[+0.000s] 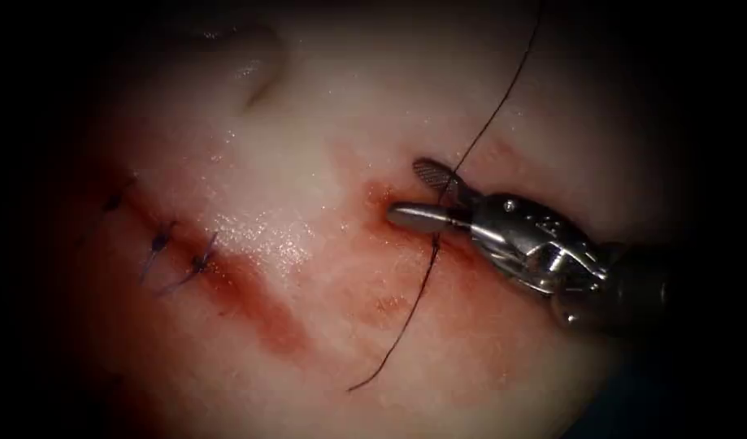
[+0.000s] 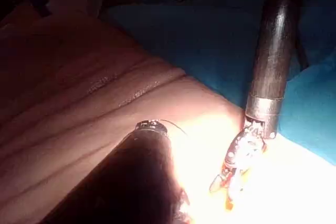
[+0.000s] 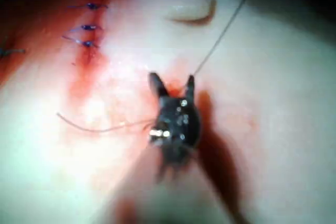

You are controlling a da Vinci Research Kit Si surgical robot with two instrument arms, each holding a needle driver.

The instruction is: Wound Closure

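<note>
At the lower right of the endoscope frame the right tool [image 1: 418, 195] reaches in over the tissue [image 1: 324, 106], its two jaws spread apart in a narrow V and gripping nothing; the dark thread [image 1: 426, 276] passes between them, running from the top of the frame down across the jaws to a loose end at lower centre; the lower jaw tip lies against a reddened spot of the tissue; the needle cannot be made out, so whether it sits in the tissue cannot be told. Red fluid [image 1: 259, 309] streaks the tissue along the cut [image 1: 227, 280], left of the tool; further left, three finished stitches [image 1: 158, 242] with short purple cut ends cross the cut. The left wrist view carries the left tool's dark shaft [image 2: 142, 171], its jaws hidden, so their state cannot be told; beyond, blue drape [image 2: 210, 40] covers the worktop.
</note>
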